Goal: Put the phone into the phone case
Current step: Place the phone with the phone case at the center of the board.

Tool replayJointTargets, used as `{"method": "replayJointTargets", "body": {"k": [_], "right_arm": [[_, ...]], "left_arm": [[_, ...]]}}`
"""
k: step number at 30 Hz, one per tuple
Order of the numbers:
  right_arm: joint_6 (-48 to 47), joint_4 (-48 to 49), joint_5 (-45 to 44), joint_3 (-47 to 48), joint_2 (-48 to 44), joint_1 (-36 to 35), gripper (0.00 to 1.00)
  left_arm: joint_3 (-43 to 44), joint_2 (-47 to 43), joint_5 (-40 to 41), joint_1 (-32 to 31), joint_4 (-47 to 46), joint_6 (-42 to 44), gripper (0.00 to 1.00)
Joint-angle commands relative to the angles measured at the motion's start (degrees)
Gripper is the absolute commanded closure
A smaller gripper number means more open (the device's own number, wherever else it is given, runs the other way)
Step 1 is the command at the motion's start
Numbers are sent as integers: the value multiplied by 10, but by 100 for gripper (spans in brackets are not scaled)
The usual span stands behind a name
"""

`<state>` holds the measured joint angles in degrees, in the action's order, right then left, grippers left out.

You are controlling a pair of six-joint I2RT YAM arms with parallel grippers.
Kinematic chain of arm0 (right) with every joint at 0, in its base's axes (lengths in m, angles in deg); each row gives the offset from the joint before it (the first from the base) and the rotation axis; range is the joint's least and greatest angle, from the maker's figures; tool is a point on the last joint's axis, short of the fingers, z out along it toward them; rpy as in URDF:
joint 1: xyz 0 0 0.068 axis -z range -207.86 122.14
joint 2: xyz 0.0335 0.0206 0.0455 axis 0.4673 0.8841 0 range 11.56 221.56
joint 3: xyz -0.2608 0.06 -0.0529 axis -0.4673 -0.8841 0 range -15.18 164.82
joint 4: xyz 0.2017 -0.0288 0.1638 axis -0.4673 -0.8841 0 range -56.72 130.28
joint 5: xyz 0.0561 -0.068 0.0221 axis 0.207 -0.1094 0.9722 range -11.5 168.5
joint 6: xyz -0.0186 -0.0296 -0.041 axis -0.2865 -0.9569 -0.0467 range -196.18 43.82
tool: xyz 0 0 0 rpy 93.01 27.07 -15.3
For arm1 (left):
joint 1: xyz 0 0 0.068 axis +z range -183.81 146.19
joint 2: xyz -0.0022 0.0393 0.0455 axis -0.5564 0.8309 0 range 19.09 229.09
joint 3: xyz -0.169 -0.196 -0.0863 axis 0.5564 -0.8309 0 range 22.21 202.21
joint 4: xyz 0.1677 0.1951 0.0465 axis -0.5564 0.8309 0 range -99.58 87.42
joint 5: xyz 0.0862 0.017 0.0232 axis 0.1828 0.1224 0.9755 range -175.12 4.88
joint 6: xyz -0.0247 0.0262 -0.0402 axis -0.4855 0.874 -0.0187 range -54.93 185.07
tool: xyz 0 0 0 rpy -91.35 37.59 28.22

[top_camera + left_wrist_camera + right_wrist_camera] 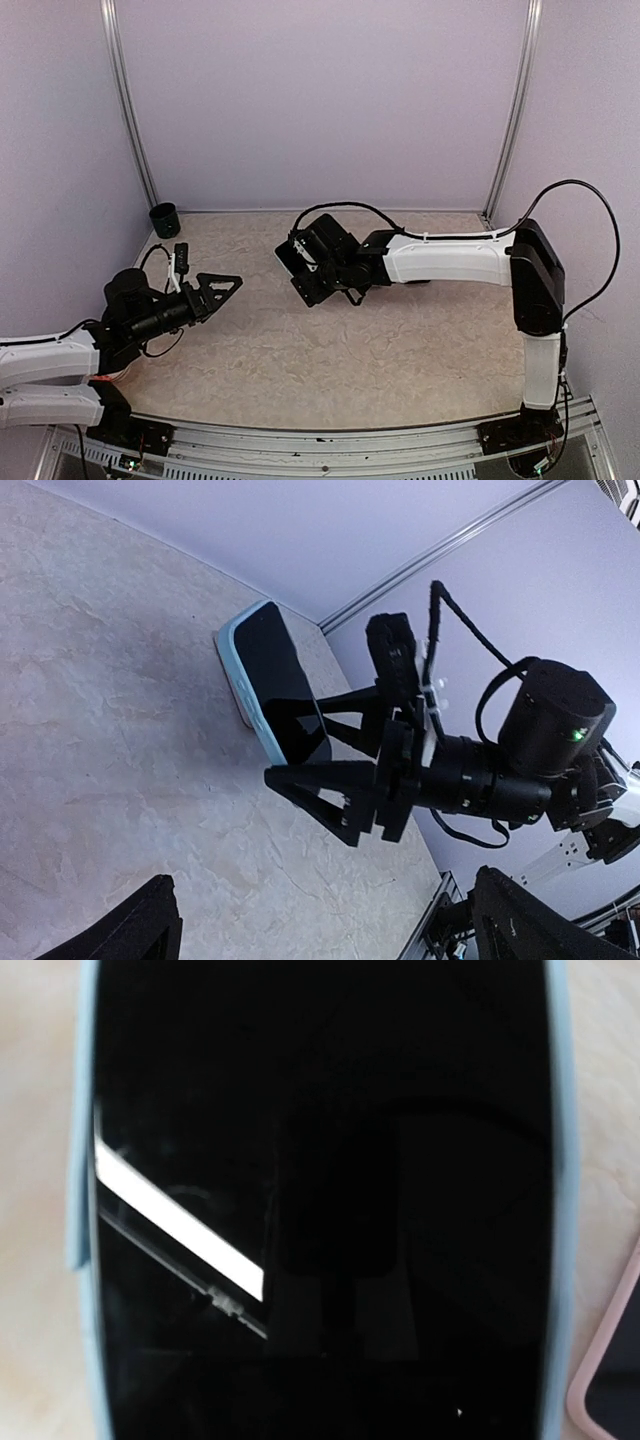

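The phone [277, 675], its screen black, is held inside the light blue phone case [236, 670] by my right gripper above the table's far middle. In the right wrist view the phone [320, 1160] fills the frame, with the case rim [84, 1160] along both long sides. My right gripper [295, 735] tilts down over the phone's near end, its two black fingers gripping its sides. I cannot tell whether they touch the screen. From above, the right gripper [298, 270] hides most of the phone [283, 256]. My left gripper [222, 290] hangs wide open and empty to the phone's left, and its view shows the left gripper [325, 875] holding nothing.
A black cup [165, 219] stands in the back left corner. The edge of a pink object [608, 1360] shows next to the phone. Lilac walls and metal posts [512, 110] close in the table on three sides.
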<state>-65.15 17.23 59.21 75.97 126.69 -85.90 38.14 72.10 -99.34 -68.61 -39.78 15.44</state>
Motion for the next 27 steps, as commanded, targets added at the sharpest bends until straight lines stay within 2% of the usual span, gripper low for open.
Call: {"method": "replayJointTargets", "body": {"k": [1,7,15,21,27], "right_arm": [[102,7,-50,79,55,18,55],[189,9,-40,155,137,46,56],[281,-44,-49,308,263,64,55],[331,-47,-63,339,303,72,54],[344,-58,-77,354,320,75,51]], "left_arm": [[-11,-21,21,3,25,13,1],[-18,-36,23,3,34,16,1],[-26,-52,25,5,42,20,1],[-30,-66,22,9,49,22,1],[-31,-72,21,16,53,26,1]]}}
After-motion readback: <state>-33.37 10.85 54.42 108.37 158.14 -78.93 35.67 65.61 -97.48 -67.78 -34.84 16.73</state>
